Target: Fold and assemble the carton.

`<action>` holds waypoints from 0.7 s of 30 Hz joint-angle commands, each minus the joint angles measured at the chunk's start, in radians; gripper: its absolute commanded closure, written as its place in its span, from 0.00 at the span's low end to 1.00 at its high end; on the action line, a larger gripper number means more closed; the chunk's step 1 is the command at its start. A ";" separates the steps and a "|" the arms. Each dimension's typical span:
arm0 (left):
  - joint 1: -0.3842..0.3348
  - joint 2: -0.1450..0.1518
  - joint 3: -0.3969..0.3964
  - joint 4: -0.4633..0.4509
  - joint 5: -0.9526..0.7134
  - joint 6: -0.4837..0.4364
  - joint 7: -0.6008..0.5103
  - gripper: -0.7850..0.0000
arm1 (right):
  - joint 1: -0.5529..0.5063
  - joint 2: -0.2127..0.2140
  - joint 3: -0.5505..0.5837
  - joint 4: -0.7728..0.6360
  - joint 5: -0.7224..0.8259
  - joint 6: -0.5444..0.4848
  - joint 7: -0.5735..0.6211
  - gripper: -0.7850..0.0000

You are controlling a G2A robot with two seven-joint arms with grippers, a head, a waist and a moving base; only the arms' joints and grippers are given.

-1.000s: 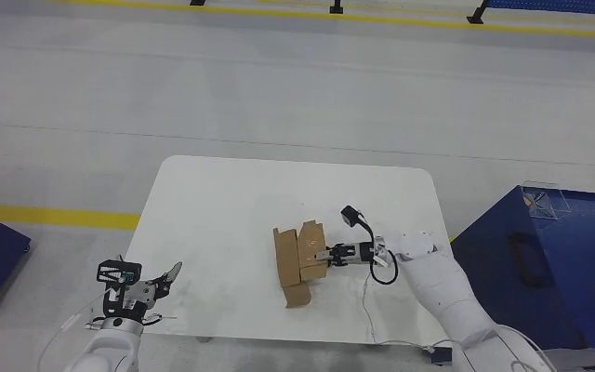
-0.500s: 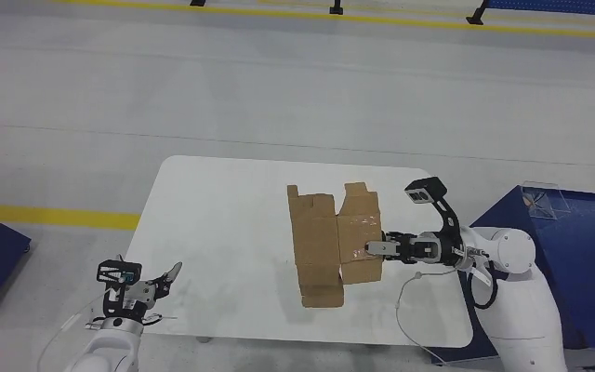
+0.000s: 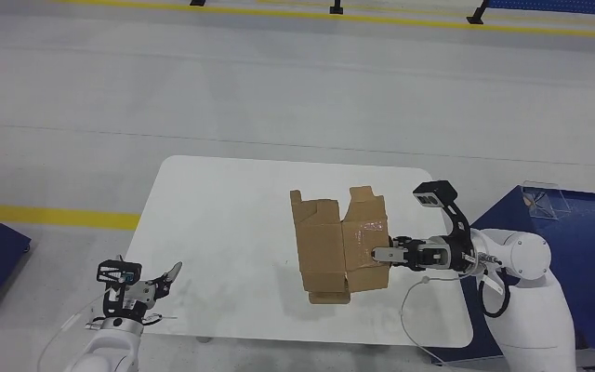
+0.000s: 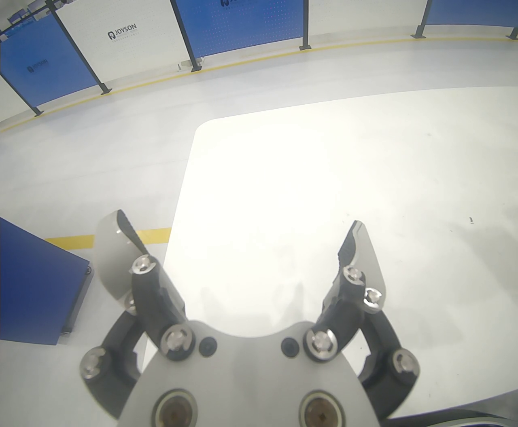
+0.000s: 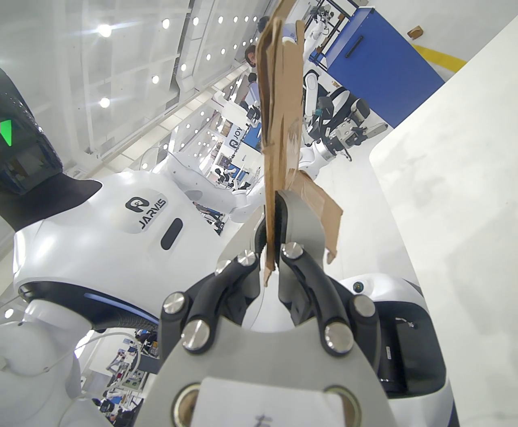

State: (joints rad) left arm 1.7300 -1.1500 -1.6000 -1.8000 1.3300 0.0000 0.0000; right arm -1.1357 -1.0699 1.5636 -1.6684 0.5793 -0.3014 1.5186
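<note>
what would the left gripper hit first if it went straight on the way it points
Likely the table: the open left gripper points slightly down across its top. The carton in the right gripper seems off that line, though depth is unclear.

Pale grey floor [image 3: 279, 84] all round, a yellow line [image 3: 65, 218] crossing it. White table [image 3: 214, 214] in the middle (rounded corners), blue cabinet [image 3: 572, 242] just beside it, blue-and-white panels [image 4: 234, 20] beyond, ceiling lights [image 5: 104, 29] glaring.
</note>
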 commanded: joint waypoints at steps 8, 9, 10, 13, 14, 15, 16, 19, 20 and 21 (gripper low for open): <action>0.000 0.000 0.000 0.000 0.000 0.000 0.000 0.00 | 0.000 0.000 0.000 0.000 0.000 0.000 0.000 1.00; 0.000 0.000 0.000 0.000 0.000 0.000 0.000 0.00 | 0.000 0.000 0.000 0.000 0.000 0.000 0.000 1.00; 0.000 0.000 0.000 0.000 0.000 0.000 0.000 0.00 | 0.000 0.000 0.000 0.000 0.000 0.000 0.000 1.00; 0.000 0.000 0.000 0.000 0.000 0.000 0.000 0.00 | 0.000 0.000 0.000 0.000 0.000 0.000 0.000 1.00; 0.000 0.000 0.000 0.000 0.000 0.000 0.000 0.00 | 0.000 0.000 0.000 0.000 0.000 0.000 0.000 1.00; 0.000 0.000 0.000 0.000 0.000 0.000 0.000 0.00 | 0.000 0.000 0.000 0.000 0.000 0.000 0.000 1.00; 0.000 0.000 0.000 0.000 0.000 0.000 0.000 0.00 | 0.000 0.000 0.000 0.000 0.000 0.000 0.000 1.00; 0.000 0.000 0.000 0.000 0.000 0.000 0.000 0.00 | 0.000 0.000 0.000 0.000 0.000 0.000 0.000 1.00; 0.000 0.000 0.000 0.000 0.000 0.000 0.000 0.00 | 0.000 0.000 0.000 0.000 0.000 0.000 0.000 1.00; 0.000 0.000 0.000 0.000 0.000 0.000 0.000 0.00 | -0.009 -0.002 -0.005 -0.001 0.029 0.008 -0.025 1.00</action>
State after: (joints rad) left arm 1.7300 -1.1500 -1.6000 -1.8000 1.3300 0.0000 0.0000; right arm -1.1369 -1.0702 1.5629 -1.6688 0.5808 -0.3005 1.5171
